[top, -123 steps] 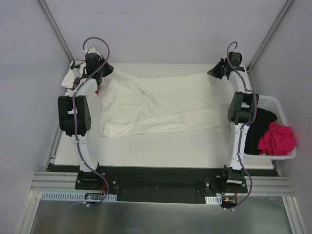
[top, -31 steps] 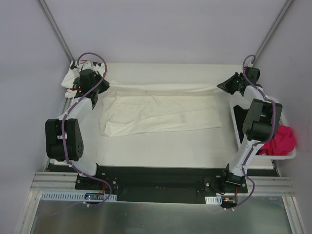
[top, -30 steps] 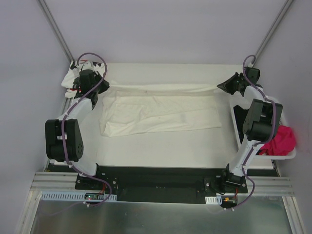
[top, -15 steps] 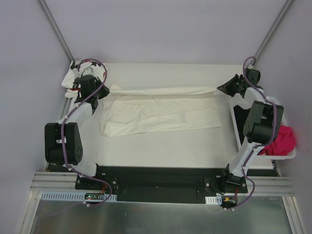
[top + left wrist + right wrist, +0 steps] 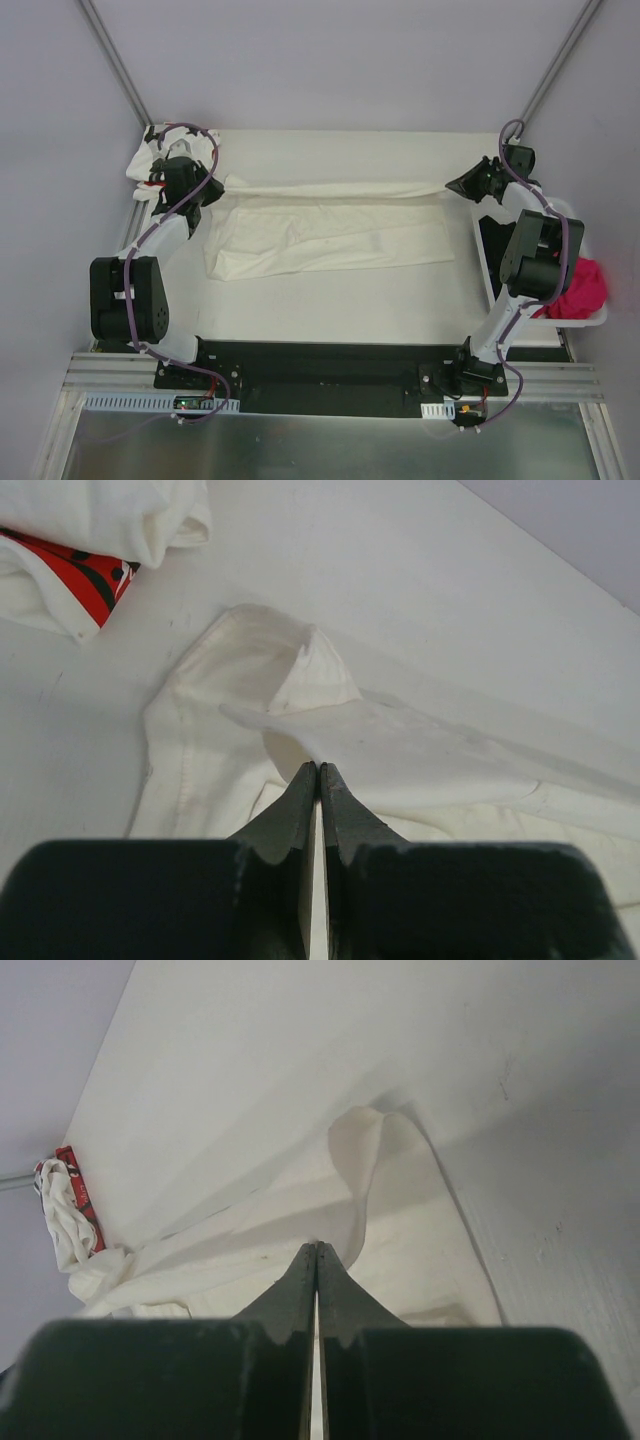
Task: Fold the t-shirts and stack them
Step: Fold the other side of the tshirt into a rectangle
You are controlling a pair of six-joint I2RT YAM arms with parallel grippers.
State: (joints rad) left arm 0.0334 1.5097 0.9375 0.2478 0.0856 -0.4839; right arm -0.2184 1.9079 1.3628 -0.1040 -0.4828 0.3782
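Observation:
A large cream-white t-shirt [image 5: 330, 240] lies spread across the middle of the table. Its far edge [image 5: 330, 187] is raised and pulled into a taut band between both grippers. My left gripper [image 5: 214, 184] is shut on the left corner of that edge, and the cloth [image 5: 400, 755] runs away from its tip [image 5: 320, 766]. My right gripper [image 5: 450, 186] is shut on the right corner, where the cloth [image 5: 300, 1205] hangs in a fold at its tip [image 5: 317, 1245]. A second t-shirt [image 5: 148, 160], white with red and black marks [image 5: 90, 580], lies bunched at the far left corner.
A white perforated basket [image 5: 575, 320] stands off the table's right edge with a pink cloth [image 5: 578, 285] and a dark cloth [image 5: 492, 245] inside. Metal frame posts rise at both far corners. The bunched shirt sits just beyond my left wrist.
Four seconds ago the shirt was spread wide, with its far edge already held up by both grippers. Since then its far edge has been carried toward the near side. In the last second both grippers moved slightly nearer.

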